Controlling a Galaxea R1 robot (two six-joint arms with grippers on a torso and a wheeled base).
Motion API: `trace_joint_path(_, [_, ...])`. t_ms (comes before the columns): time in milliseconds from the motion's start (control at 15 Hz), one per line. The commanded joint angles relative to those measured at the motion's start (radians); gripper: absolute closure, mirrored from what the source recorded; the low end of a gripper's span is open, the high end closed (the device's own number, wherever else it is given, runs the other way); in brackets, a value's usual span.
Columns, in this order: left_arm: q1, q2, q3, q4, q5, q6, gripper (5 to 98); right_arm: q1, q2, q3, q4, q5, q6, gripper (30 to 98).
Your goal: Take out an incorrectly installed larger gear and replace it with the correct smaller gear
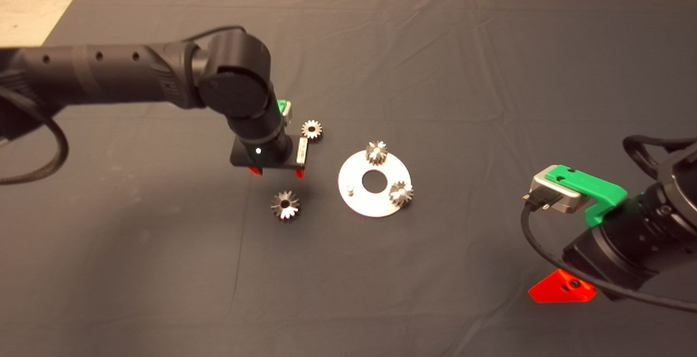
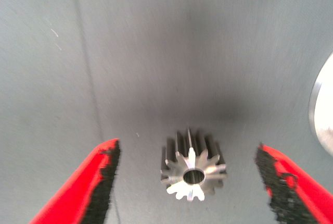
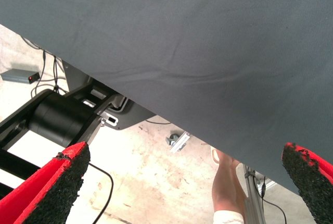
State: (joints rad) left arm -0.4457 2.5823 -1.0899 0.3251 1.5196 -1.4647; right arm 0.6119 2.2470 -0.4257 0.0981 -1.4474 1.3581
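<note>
The larger gear, shiny with long star-like teeth, lies on the dark mat left of the round silver plate. My left gripper hovers just behind and above it, open and holding nothing. In the left wrist view the larger gear sits between the spread red fingers without touching either one. The smaller gear, with a pale face and a round hole, lies on the mat beside the left wrist. My right gripper is parked at the lower right, open and empty.
The plate carries two more gears, a bare peg and a large centre hole. The right wrist view shows the mat's edge, the floor, a black robot base and a person's foot.
</note>
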Motion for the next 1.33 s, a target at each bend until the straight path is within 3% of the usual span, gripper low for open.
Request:
trace_joint_path(0, [-0.007,0.080,-0.082,-0.011,0.016,0.046,35.5,-0.012,0.004,0.003,0.029,0.001,0.003,30.8])
trace_joint_path(267, [-0.007,0.129,-0.161,-0.011,0.005,0.089,34.9,-0.015,0.003,0.003,0.028,-0.001,0.003,30.8])
trace_joint_path(400, [-0.007,0.147,-0.191,-0.011,-0.002,0.102,31.0,-0.014,-0.005,0.003,0.028,-0.017,0.001,30.8])
trace_joint_path(467, [-0.007,0.165,-0.212,-0.011,-0.006,0.135,29.0,-0.014,-0.008,0.002,0.029,-0.029,0.001,30.8])
trace_joint_path(600, [-0.007,0.171,-0.250,-0.012,-0.015,0.154,25.7,-0.014,-0.007,0.001,0.034,-0.031,0.001,30.8])
trace_joint_path(667, [-0.008,0.171,-0.250,-0.011,-0.024,0.169,25.7,-0.014,-0.011,0.001,0.036,-0.031,0.003,30.8])
trace_joint_path(800, [-0.008,0.171,-0.250,-0.017,-0.078,0.173,20.0,-0.014,-0.016,0.001,0.038,-0.031,0.003,30.8])
trace_joint_path(867, [-0.007,0.175,-0.250,-0.027,-0.090,0.173,20.0,-0.014,-0.020,0.001,0.036,-0.031,0.003,30.8])
trace_joint_path(1133, [-0.007,0.183,-0.268,-0.028,-0.090,0.175,20.0,-0.013,-0.020,0.001,0.031,-0.032,0.003,30.8])
trace_joint_path(1267, [-0.004,0.186,-0.344,-0.028,-0.088,0.184,20.0,-0.011,-0.019,0.003,0.032,-0.033,0.003,30.8])
